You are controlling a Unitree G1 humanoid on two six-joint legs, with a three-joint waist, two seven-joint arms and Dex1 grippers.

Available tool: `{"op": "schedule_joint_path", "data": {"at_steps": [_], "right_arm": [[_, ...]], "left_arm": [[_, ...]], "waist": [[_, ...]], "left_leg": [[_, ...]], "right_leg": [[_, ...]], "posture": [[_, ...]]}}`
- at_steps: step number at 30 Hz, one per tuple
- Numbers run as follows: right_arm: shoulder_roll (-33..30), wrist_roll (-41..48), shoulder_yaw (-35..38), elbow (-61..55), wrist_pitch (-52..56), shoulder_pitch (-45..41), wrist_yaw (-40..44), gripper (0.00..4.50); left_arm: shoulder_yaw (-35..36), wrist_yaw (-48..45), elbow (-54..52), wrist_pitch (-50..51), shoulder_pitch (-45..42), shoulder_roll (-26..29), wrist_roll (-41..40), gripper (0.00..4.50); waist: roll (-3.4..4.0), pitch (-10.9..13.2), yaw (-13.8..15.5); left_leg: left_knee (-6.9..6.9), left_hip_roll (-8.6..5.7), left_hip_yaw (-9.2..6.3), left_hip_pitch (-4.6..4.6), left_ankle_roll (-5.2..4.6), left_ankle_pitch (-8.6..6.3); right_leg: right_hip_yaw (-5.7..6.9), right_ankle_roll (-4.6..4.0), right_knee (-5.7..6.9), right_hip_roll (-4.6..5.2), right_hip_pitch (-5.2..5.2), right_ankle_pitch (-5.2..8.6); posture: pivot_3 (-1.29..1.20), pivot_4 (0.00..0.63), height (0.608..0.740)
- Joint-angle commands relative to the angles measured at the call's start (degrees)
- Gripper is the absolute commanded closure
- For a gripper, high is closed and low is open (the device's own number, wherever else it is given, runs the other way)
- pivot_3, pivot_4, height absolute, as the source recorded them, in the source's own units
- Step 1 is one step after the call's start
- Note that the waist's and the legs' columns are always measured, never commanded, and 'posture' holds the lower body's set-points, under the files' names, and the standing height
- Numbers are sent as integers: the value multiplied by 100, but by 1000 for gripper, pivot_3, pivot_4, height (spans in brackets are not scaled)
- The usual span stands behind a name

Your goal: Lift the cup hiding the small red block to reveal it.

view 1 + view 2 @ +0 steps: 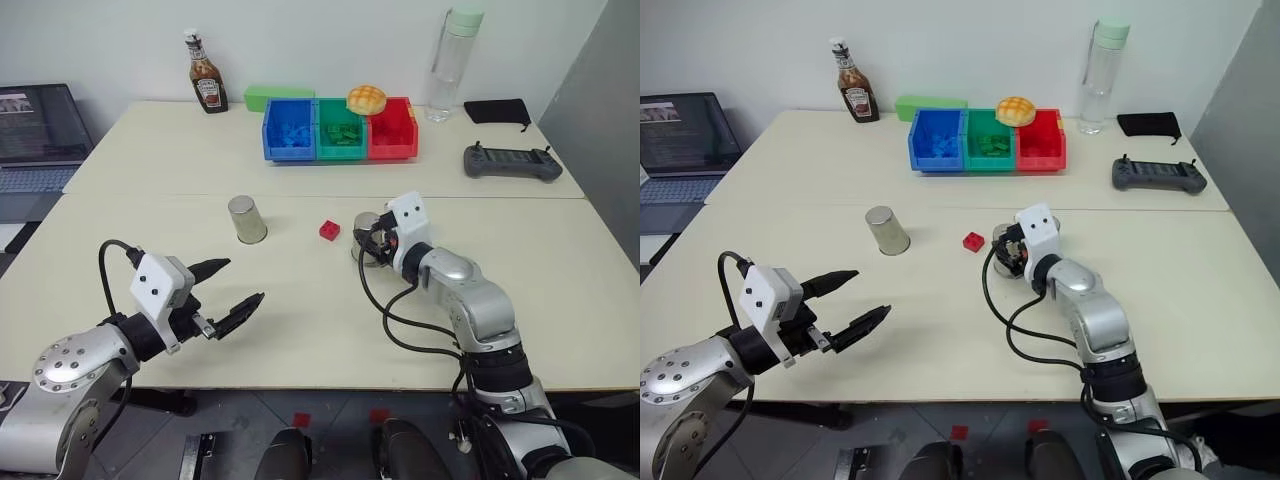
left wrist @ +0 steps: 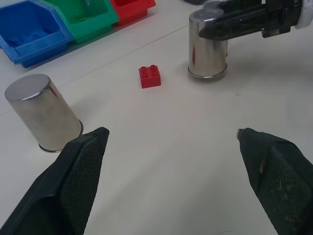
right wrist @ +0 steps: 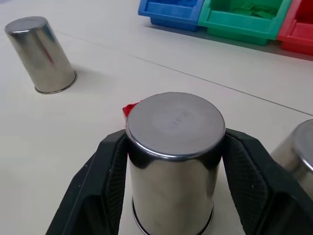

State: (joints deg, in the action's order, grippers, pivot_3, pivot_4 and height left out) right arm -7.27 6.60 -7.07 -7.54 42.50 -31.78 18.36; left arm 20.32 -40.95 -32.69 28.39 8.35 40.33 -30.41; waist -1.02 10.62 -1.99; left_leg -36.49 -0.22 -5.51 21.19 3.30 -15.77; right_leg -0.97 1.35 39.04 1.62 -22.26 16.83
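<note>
The small red block (image 1: 329,230) lies uncovered on the table, between two upside-down silvery cups. One cup (image 1: 246,219) stands alone to its left. My right gripper (image 3: 175,147) is shut on the other cup (image 2: 208,46), just right of the block; its rim looks to be down on the table. A third cup (image 3: 298,152) stands close behind the held one, partly hidden. My left gripper (image 1: 243,282) hovers open near the table's front edge, with nothing between its fingers (image 2: 83,166).
Blue (image 1: 288,128), green (image 1: 341,130) and red (image 1: 392,130) bins line the back, a bun (image 1: 366,98) on top. A ketchup bottle (image 1: 207,74), water bottle (image 1: 453,62), controller (image 1: 511,161), black pouch (image 1: 497,110) and laptop (image 1: 38,130) lie around.
</note>
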Motion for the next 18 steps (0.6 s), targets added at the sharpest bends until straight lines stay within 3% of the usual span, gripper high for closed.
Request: {"op": "schedule_joint_path", "data": {"at_steps": [1, 7, 9, 10, 15, 18], "right_arm": [[-36, -88, -18, -23, -368, 126, -75, 1984], [-28, -63, 6, 67, -479, 262, -108, 1984], [-26, -24, 40, 61, -479, 305, -104, 1285], [-26, 25, 87, 13, -463, 339, -91, 1233], [-85, 189, 213, -265, -383, 394, 7, 41], [-254, 354, 330, -704, -163, 387, 113, 41]], "left_arm": [[43, -26, -37, -38, -39, 36, -59, 0], [51, -28, -25, -34, -61, 46, -63, 0], [49, -27, -17, -30, -76, 46, -64, 0], [52, -25, -12, -24, -83, 44, -70, 0], [68, -16, 19, -14, -111, 47, -74, 0], [125, 29, 75, -52, -121, 122, 65, 0]], "waist": [[0, 0, 2], [0, 0, 2], [0, 0, 2], [0, 0, 3], [0, 0, 4], [0, 0, 6]], "left_leg": [[0, 0, 0, 0, 0, 0], [0, 1, 0, 0, 0, 0], [0, 1, 0, -1, 0, 0], [0, 1, -1, -1, 0, 0], [0, 0, 1, 0, 0, 0], [0, 1, -1, 0, 0, 0]], "right_leg": [[0, 0, -1, 0, 0, 0], [0, 0, -1, 0, 1, 0], [-1, 0, 0, 0, 1, 0], [0, 0, 0, -1, 1, 0], [-1, 0, -1, 0, 1, 0], [1, 0, -1, -1, 1, 0]], "posture": [[0, 150, 740], [0, 150, 740], [0, 150, 740], [0, 150, 740], [0, 150, 740], [0, 150, 740]]}}
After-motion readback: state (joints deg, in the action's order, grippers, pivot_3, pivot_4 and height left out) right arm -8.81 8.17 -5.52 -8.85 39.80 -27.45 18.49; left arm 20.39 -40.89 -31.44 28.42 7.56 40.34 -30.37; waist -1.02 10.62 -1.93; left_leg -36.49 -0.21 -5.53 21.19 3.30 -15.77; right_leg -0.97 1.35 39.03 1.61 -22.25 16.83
